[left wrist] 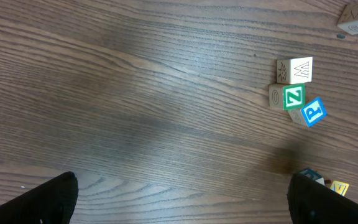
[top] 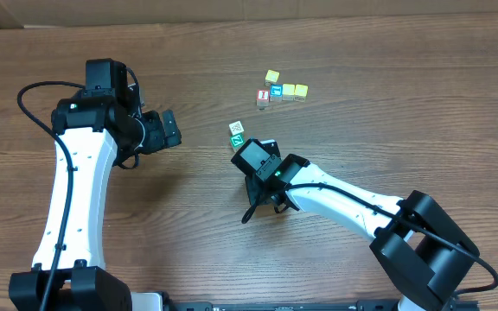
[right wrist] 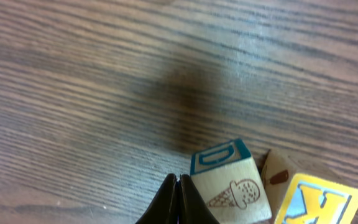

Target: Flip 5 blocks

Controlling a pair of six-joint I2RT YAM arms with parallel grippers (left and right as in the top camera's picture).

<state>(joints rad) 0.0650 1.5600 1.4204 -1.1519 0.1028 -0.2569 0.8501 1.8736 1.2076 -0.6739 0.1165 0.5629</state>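
A green-faced Z block (top: pixel 238 140) (left wrist: pixel 293 97) lies mid-table with a whitish block (top: pixel 236 128) (left wrist: pixel 294 70) touching its far side. A blue P block (left wrist: pixel 313 112) leans against the Z. Further back is a cluster: a teal-faced block (top: pixel 276 89), a red-faced cube (top: pixel 263 97) and three yellow-tan blocks (top: pixel 288 91). My right gripper (right wrist: pixel 178 190) is shut and empty, low over the table. Its tips stand just left of a teal D block with an ice-cream face (right wrist: pixel 229 183). My left gripper (top: pixel 171 128) (left wrist: pixel 182 199) hangs wide open and empty, left of the Z.
A yellow-faced block (right wrist: pixel 319 199) sits right of the D block, its own side face tan. In the left wrist view a teal block (left wrist: pixel 309 176) and a yellow one (left wrist: pixel 339 185) show at the lower right. The right arm (top: pixel 335 194) crosses the table's right half.
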